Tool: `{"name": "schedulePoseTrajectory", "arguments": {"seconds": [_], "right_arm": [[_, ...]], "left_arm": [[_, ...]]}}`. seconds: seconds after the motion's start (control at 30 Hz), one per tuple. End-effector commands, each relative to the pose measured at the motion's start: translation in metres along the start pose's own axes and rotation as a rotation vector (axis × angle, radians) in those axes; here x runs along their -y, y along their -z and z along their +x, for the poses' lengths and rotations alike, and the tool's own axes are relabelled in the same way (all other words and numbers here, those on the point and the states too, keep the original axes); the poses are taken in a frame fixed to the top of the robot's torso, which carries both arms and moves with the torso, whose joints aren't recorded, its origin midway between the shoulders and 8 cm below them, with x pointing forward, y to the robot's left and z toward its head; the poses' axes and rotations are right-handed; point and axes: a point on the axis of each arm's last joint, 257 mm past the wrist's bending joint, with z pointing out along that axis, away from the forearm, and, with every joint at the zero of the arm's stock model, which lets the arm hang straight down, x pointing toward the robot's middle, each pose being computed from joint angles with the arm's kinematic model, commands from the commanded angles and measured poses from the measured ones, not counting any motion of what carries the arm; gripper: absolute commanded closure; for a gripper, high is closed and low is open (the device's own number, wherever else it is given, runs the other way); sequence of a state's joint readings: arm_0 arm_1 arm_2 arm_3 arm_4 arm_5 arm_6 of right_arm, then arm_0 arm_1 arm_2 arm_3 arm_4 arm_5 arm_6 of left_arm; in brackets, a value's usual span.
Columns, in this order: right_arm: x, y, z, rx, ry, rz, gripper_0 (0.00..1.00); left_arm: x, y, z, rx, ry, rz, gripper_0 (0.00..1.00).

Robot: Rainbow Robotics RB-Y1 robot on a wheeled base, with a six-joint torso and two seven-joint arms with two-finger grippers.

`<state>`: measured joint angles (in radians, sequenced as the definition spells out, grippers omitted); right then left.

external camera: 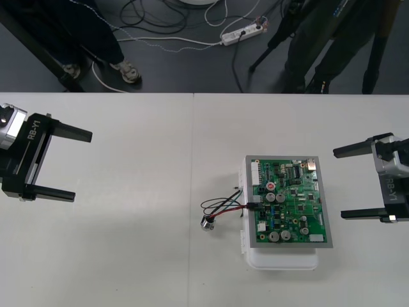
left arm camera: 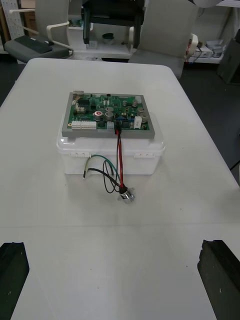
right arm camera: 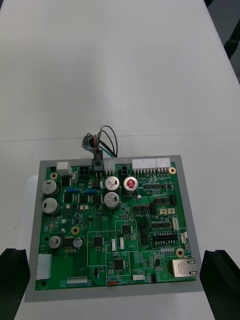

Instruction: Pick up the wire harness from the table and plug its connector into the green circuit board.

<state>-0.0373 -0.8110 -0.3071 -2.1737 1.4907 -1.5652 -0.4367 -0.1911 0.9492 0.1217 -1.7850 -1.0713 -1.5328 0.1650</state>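
Note:
The green circuit board (external camera: pixel 291 201) lies on its white base (external camera: pixel 281 261), right of the table's middle. The harness's black plug (external camera: pixel 254 203) sits in a connector at the board's left edge. Its red, black and green wires (external camera: pixel 223 206) loop out onto the table and end at the round metal socket (external camera: pixel 207 223), which rests on the table. In the right wrist view the plug (right arm camera: pixel 98 162) stands in the board (right arm camera: pixel 115 225), with the socket (right arm camera: pixel 89 142) beyond it. My left gripper (external camera: pixel 83 166) is open at the far left. My right gripper (external camera: pixel 338 183) is open just right of the board.
A seam (external camera: pixel 193 160) runs down the table's middle. Dark floor with cables and a power strip (external camera: pixel 241 33) lies beyond the far edge. In the left wrist view, bare table separates my left fingers (left arm camera: pixel 12 270) from the socket (left arm camera: pixel 125 194) and base (left arm camera: pixel 110 157).

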Motion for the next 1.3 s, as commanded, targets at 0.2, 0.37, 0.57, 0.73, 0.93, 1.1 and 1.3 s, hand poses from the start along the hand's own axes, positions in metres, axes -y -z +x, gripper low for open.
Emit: {"name": "schedulePoseTrajectory", "arguments": {"seconds": [0.2, 0.37, 0.57, 0.73, 0.93, 1.1, 1.3], "right_arm": [[-0.008, -0.002, 0.019, -0.080, 0.054, -0.028, 0.00], [-0.011, -0.002, 0.015, -0.065, 0.054, -0.037, 0.00], [-0.013, -0.006, 0.018, -0.054, 0.036, -0.051, 0.00], [-0.013, -0.013, 0.022, 0.010, -0.024, -0.059, 0.00], [-0.014, -0.016, 0.014, 0.048, -0.022, -0.062, 0.00], [-0.015, -0.016, 0.012, 0.060, -0.023, -0.064, 0.00], [-0.015, -0.016, 0.012, 0.060, -0.023, -0.064, 0.00]], "left_arm": [[0.010, 0.013, -0.004, -0.039, 0.034, 0.030, 0.00], [0.010, 0.013, -0.004, -0.039, 0.034, 0.030, 0.00], [0.010, 0.013, -0.004, -0.039, 0.034, 0.030, 0.00], [0.010, 0.013, -0.004, -0.039, 0.034, 0.030, 0.00], [0.010, 0.013, -0.004, -0.039, 0.034, 0.030, 0.00], [0.010, 0.013, -0.004, -0.039, 0.034, 0.030, 0.00], [0.010, 0.013, -0.004, -0.039, 0.034, 0.030, 0.00]]}}
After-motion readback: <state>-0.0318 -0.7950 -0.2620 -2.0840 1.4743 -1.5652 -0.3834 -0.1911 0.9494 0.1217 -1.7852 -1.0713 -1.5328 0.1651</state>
